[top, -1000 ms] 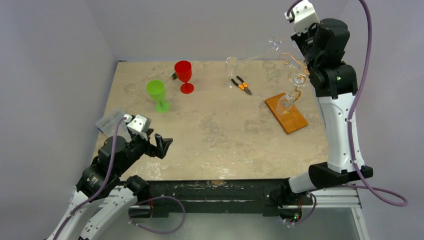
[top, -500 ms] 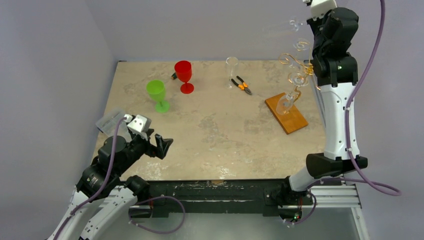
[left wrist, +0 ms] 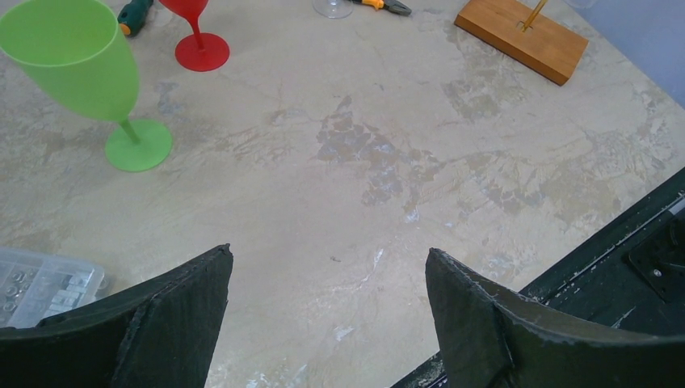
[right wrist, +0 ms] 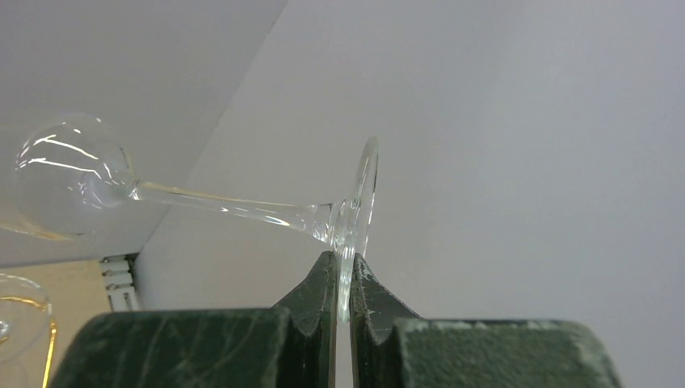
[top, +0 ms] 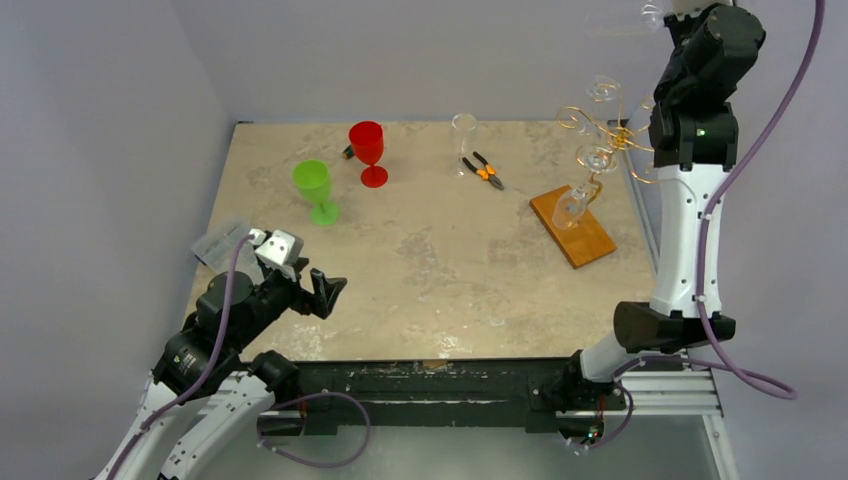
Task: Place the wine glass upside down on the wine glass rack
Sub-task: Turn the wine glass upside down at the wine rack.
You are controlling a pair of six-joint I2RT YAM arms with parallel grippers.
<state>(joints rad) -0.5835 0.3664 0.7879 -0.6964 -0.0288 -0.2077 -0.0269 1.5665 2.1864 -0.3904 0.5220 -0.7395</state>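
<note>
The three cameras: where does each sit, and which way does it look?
Top external: high behind the arm bases, looking down on the table; both arms show.
Left wrist: on the left arm, facing the green glass and wine glass rack; open left gripper at bottom.
Right wrist: raised high, facing the wall; the right gripper pinches the wine glass by its foot.
Shared: top and left wrist both show the green glass.

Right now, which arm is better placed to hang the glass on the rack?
Right. The right gripper is shut on the wine glass, raised near the wine glass rack; the left gripper is open, empty, far off.
</note>
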